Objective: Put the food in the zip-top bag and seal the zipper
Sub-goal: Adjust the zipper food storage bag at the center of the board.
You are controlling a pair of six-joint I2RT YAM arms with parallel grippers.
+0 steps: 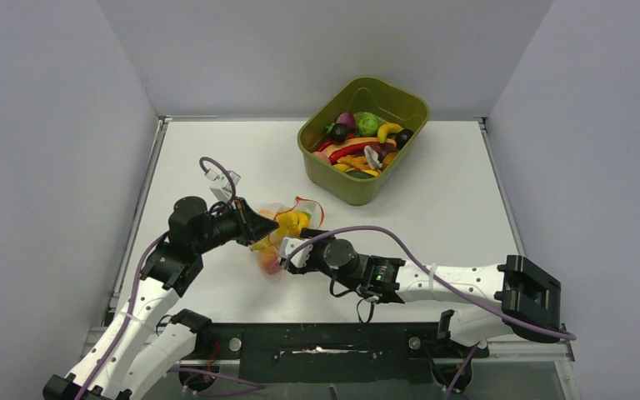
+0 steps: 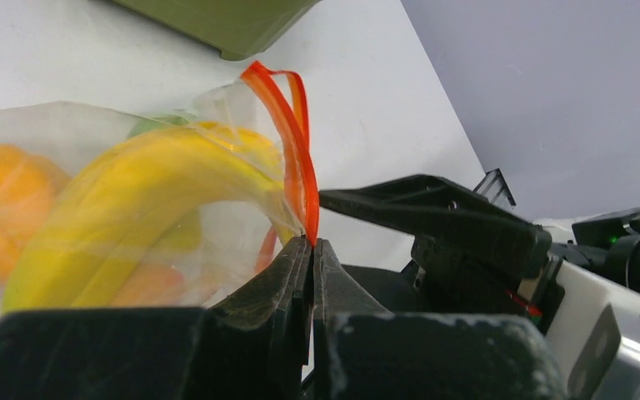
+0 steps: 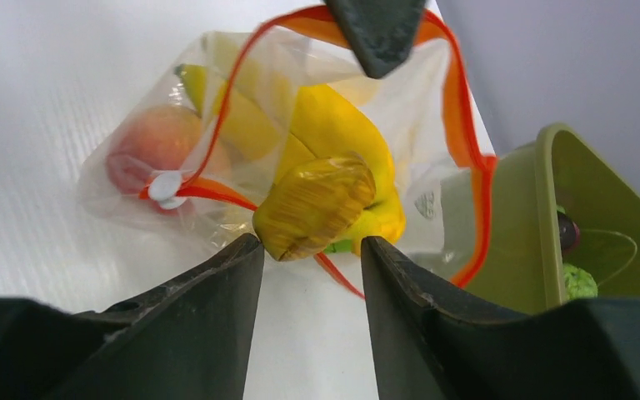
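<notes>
Left gripper (image 1: 258,225), left of centre in the top view, is pinching the zipper (image 2: 296,158). In its wrist view the fingers are pressed flat together on the orange-red strip at the bag's mouth edge. The zip-top bag (image 1: 290,227) is held up by its mouth edge at mid-frame, between the two grippers, mouth facing right.

Right gripper (image 1: 287,254), just lower right of the bag, is standing roughly half apart and gripping nothing. In its wrist view the brown stub end of the yellow bananas (image 3: 317,204) is sitting right at the fingertips, poking out of the bag mouth. Can't tell if it is touching them.

Inside the bag a peach (image 3: 154,142) is showing at upper left of the right wrist view, with a white slider tab (image 3: 167,187) on the zipper just below it. A green piece is peeking out under the bananas.

The olive tub (image 1: 358,187) is sitting in the upper right of the top view, holding more toy food.
</notes>
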